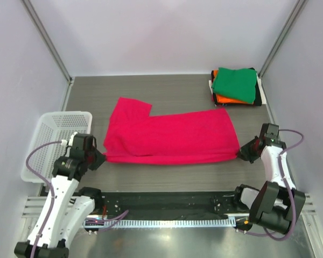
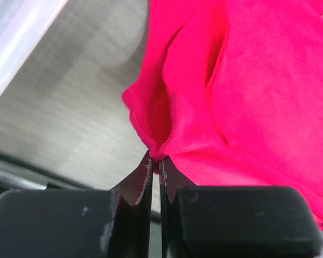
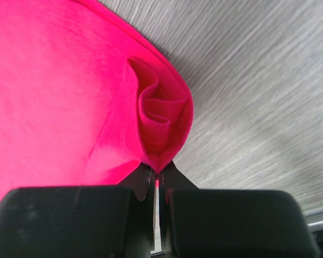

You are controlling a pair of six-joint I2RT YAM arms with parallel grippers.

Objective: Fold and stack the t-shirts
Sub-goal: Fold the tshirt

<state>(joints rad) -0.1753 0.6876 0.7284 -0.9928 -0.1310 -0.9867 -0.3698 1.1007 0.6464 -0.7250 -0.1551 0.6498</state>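
- The bright pink-red soft cloth t-shirt (image 1: 169, 137) lay flat across the middle of the grey wood-grain table (image 1: 172, 88). It was doubled into a long band, with one sleeve jutting out at its far left end.
- The left gripper (image 2: 156, 164) was clamped on the band's near left corner, with a small pleat of cloth pinched between the jaws.
- The right gripper (image 3: 157, 174) was likewise closed on the near right corner, where bunched layers met at its tips.
- Pinching both near corners at once probably served to keep that edge taut and straight, so the next fold could be carried over evenly.
- The stack of folded t-shirts (image 1: 236, 91) sat in the far right corner, well apart from the band. Green lay on top, with orange, dark and white beneath, and it was likely where the band would end up.
- Bare table lay beyond the band's far edge, which left room to carry the near edge away from the arms.
- The white plastic mesh basket (image 1: 62, 114) stood just beside the left arm, so a wide leftward swing could have caught it.
- The right gripper sat near the table's right edge, so there was little room on that side.
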